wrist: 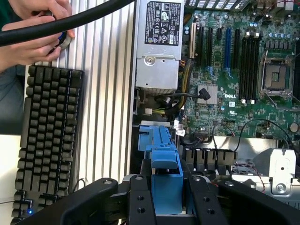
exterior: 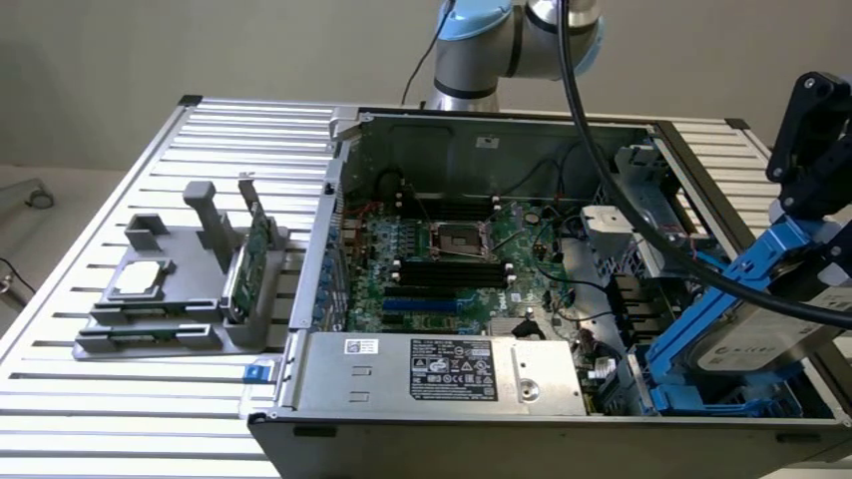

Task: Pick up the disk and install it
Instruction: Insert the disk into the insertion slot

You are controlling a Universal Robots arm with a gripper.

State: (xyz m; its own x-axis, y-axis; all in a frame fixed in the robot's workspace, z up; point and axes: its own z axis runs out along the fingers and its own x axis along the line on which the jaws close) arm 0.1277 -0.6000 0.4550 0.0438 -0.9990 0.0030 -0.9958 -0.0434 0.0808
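Note:
The disk (exterior: 765,334), a silver-grey drive with a white label in blue carrier rails, hangs tilted over the front corner of the open computer case (exterior: 329,249), on the exterior view's right. My gripper (exterior: 815,239) comes down on it from above. In the wrist view my two black fingers (wrist: 139,199) press on either side of the disk's blue carrier (wrist: 165,164), so my gripper (wrist: 166,199) is shut on it. Just below the disk, blue drive-bay brackets (exterior: 705,399) sit inside the case.
The motherboard (exterior: 453,259) and the power supply (exterior: 440,369) lie inside the case. A grey fixture (exterior: 160,319) on the exterior view's left holds a small silver chip (exterior: 143,279) and a green card (exterior: 249,259). A keyboard (wrist: 47,140) and a person's hands (wrist: 37,28) are beside the case.

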